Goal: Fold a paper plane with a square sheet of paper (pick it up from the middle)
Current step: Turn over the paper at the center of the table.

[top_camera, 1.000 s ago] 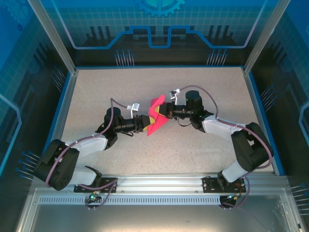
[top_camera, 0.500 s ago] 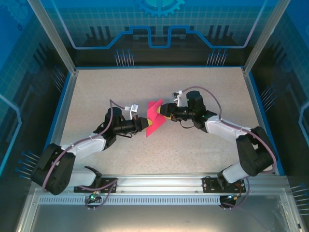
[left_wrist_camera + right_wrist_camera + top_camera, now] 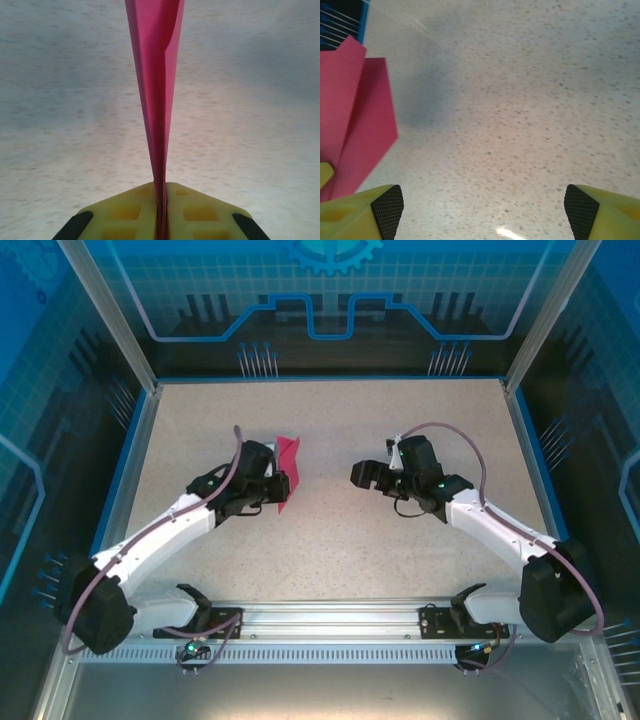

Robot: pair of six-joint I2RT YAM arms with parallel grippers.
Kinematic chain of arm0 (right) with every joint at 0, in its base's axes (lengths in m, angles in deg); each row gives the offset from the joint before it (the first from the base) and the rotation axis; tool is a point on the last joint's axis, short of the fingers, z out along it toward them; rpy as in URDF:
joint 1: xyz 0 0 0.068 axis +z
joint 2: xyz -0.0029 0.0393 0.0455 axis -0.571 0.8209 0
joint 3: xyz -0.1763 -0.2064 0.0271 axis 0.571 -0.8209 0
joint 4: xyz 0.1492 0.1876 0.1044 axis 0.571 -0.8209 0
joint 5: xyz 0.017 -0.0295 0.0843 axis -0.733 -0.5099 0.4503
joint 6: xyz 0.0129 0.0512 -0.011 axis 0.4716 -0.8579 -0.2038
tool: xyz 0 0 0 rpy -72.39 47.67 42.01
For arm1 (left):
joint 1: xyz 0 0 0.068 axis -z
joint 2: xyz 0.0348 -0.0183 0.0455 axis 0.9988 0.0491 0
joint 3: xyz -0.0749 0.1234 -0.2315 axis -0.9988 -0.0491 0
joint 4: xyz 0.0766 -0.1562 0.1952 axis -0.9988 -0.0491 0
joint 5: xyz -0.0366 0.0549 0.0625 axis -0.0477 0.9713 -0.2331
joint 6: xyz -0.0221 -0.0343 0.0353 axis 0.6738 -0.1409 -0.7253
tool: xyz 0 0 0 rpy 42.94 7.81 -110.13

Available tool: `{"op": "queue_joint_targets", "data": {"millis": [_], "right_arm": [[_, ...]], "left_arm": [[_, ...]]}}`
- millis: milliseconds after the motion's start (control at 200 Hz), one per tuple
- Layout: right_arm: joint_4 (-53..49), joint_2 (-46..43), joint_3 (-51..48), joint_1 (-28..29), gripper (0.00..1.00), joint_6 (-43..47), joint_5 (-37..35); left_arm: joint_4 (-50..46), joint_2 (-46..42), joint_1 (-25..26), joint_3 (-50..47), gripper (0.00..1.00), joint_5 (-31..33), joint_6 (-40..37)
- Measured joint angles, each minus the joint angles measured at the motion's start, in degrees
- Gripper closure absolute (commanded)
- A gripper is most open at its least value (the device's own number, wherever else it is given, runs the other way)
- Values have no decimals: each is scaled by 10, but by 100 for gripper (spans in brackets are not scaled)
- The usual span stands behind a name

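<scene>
The square sheet of paper [image 3: 288, 466] is magenta-pink and folded into narrow layers, standing on edge above the speckled table. My left gripper [image 3: 272, 487] is shut on its lower end. In the left wrist view the paper [image 3: 156, 75] rises edge-on from between the yellow fingers [image 3: 125, 212], and the left gripper [image 3: 161, 195] pinches it tight. My right gripper [image 3: 362, 475] hangs open to the right of the paper, a short gap away. In the right wrist view the right gripper [image 3: 482, 212] has its jaws wide with bare table between them, and the folded paper [image 3: 362, 120] lies at the left edge.
The speckled table [image 3: 330, 550] is ringed by a blue rim [image 3: 135, 455] and clear enclosure walls. An aluminium rail [image 3: 330, 618] with both arm bases runs along the near edge. Open table lies between the two grippers and behind them.
My right gripper has let go of the paper, opened wide and drawn back to the right. The left arm has carried the paper leftward, gripping it alone.
</scene>
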Motion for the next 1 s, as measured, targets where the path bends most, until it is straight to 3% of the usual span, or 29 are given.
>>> {"op": "queue_joint_targets", "data": {"millis": [230, 480, 695, 1000], "right_arm": [[-33, -4, -11, 0, 12, 0, -41], [-48, -19, -23, 0, 11, -1, -65], [-53, -19, -26, 0, 11, -2, -70], [-68, -28, -33, 0, 11, -16, -85]], "left_arm": [[-121, 112, 31, 61, 90, 196, 0], [-182, 233, 58, 112, 86, 296, 16], [-188, 315, 81, 144, 80, 309, 17], [-151, 342, 93, 151, 64, 231, 27]]}}
